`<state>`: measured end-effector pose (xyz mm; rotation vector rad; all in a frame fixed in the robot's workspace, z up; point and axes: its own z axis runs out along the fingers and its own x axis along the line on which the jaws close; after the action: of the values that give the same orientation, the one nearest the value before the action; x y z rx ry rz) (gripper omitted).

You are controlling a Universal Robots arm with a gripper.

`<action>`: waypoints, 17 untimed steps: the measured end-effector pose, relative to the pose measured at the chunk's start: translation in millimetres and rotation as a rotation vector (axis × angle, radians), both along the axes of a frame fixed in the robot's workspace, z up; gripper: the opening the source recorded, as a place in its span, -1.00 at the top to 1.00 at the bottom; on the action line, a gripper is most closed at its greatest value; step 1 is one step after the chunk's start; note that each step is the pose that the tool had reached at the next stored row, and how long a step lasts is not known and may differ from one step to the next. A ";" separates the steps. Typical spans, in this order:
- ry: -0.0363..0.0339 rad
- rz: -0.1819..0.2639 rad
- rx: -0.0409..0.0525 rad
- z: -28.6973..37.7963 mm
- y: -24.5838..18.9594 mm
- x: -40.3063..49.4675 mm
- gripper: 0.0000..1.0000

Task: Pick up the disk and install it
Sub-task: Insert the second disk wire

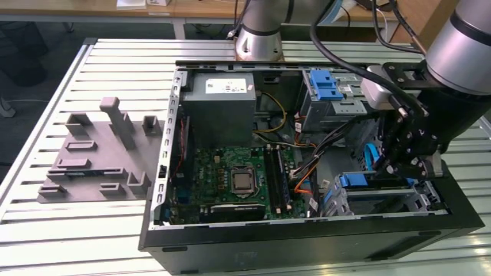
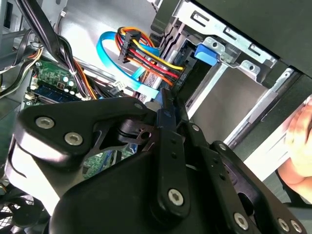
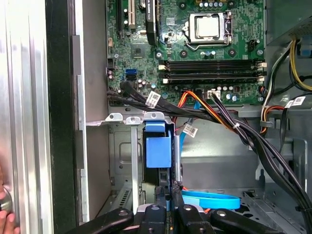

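The big black computer case (image 1: 307, 241) lies open on the slatted table (image 1: 46, 230). The arm reaches into the corner of the case farthest from the grey power box (image 1: 222, 109). There the gripper (image 1: 404, 167) hangs over the metal drive cage (image 1: 383, 198). The disk (image 3: 158, 151) stands on edge in that cage, blue frame up, just ahead of the jaws. The jaws look pinched narrow, most likely holding something thin.

Silver arm (image 1: 468, 40), black screw-studded claw (image 1: 406, 167)
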<state>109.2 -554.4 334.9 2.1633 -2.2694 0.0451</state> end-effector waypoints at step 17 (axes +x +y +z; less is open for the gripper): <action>0.0021 0.000 0.0083 -4.0 -0.6 0.4 0.68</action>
<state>109.6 -555.0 331.0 2.1662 -2.2727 0.0335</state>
